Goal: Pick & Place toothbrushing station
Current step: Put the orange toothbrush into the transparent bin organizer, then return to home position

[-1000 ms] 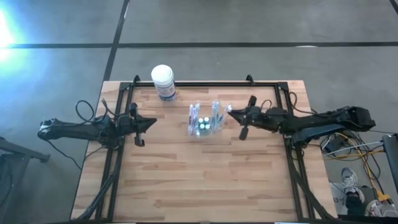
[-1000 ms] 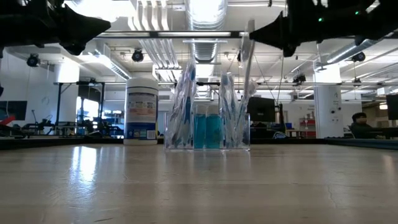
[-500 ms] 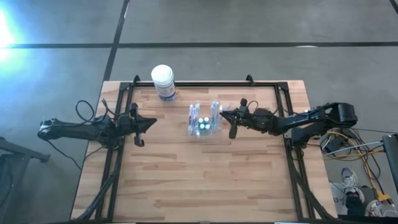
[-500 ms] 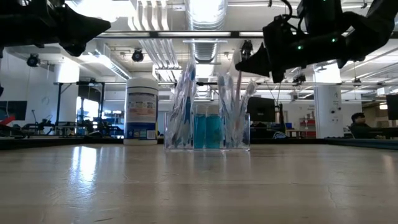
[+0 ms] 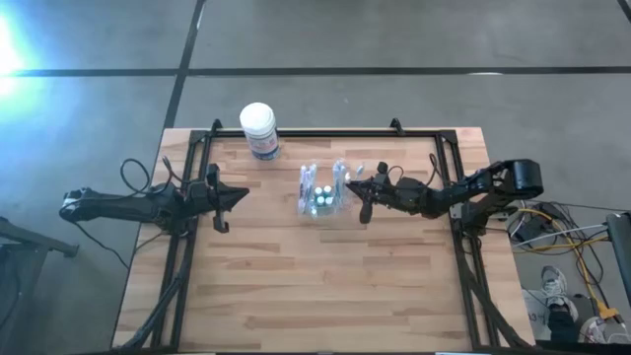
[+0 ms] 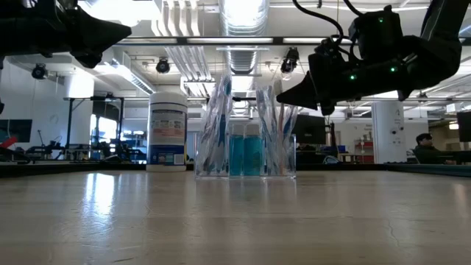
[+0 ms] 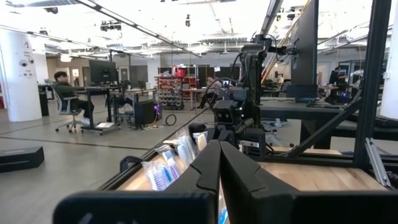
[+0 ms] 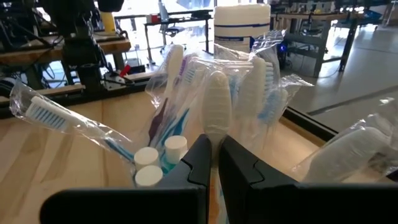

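Note:
The toothbrushing station (image 5: 320, 204) is a clear plastic holder standing on its base mid-table. It holds several wrapped toothbrushes and small white-capped blue bottles (image 6: 245, 154). My right gripper (image 5: 351, 183) reaches level from the table's right to the station's right end, over its rim (image 6: 280, 101). It is shut on a white wrapped toothbrush (image 8: 216, 106) that stands among the others. My left gripper (image 5: 245, 194) waits shut and bare above the table, left of the station (image 7: 219, 149). My right gripper pinches the white wrapped toothbrush between its two fingertips (image 8: 202, 149), just below the brush's rounded upper end (image 8: 216, 127). The fingers come level from the table's right and lie across the brush. The brush stands upright, its lower part down in the holder and hidden behind the fingers.
A white cylindrical tub with a blue label (image 5: 257, 128) stands at the far left of the table (image 6: 168, 129). A black metal frame (image 5: 296, 133) runs along the table's far and side edges. The near half of the wooden top (image 5: 315, 286) is bare.
My right gripper has come down and toward the table's left, onto the station's right end. The tall toothbrush it carries has sunk with it, from standing well above the holder to sitting among the other brushes.

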Available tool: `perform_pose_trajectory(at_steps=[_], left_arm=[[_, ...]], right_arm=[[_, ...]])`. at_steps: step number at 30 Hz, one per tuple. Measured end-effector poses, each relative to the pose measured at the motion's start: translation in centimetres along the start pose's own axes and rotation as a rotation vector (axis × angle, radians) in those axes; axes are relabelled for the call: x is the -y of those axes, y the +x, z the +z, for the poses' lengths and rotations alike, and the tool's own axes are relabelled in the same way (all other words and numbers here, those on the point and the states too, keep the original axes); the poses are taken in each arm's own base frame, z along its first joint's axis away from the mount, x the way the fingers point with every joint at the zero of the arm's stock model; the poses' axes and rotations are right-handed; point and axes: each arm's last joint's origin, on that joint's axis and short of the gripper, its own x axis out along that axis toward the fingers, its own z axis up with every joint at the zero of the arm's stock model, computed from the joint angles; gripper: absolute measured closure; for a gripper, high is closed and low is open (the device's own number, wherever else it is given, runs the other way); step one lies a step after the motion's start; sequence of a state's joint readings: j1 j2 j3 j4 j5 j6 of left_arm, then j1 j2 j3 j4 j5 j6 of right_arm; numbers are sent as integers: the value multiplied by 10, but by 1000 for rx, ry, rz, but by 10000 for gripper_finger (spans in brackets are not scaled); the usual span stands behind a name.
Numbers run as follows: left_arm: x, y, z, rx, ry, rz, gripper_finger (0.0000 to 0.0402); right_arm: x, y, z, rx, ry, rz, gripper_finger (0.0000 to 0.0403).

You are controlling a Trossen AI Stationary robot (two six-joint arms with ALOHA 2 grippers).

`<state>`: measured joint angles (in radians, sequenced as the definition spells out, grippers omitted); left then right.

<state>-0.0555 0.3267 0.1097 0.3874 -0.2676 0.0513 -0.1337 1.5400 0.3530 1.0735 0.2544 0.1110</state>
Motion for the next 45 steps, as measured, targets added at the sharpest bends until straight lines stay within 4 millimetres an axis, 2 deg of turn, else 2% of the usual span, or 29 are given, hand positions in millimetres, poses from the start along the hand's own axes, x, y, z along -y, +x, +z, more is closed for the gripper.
perform_pose_trajectory(at_steps=[5, 8, 13, 20, 28, 31, 34, 38, 43, 45], left_arm=[[0, 0, 0, -4, 1, 0, 393], [0, 0, 0, -4, 1, -1, 390], [0, 0, 0, -5, 2, 0, 386], [0, 0, -1, -9, 34, -1, 392], [0, 0, -1, -9, 59, -1, 391], [0, 1, 0, -12, 63, 1, 393], [-1, 1, 1, -65, 77, 3, 398], [-3, 2, 3, -143, 99, -1, 399], [-3, 2, 5, -132, 95, -76, 399], [-2, 1, 6, -123, 92, -123, 400]], right_arm=[[0, 0, -2, -8, 16, -1, 390], [-1, -2, 0, -15, 15, 58, 382], [-2, -5, 1, -27, 64, 89, 342], [-2, -11, 13, 22, 51, 102, 280], [1, -28, 34, 6, 47, 101, 255], [2, -40, 44, -4, 33, 124, 257], [1, -55, 55, 1, -11, 235, 269], [2, -78, 67, 72, -36, 384, 306], [8, -105, 64, 146, -59, 431, 374], [11, -114, 59, 170, -55, 433, 389]])
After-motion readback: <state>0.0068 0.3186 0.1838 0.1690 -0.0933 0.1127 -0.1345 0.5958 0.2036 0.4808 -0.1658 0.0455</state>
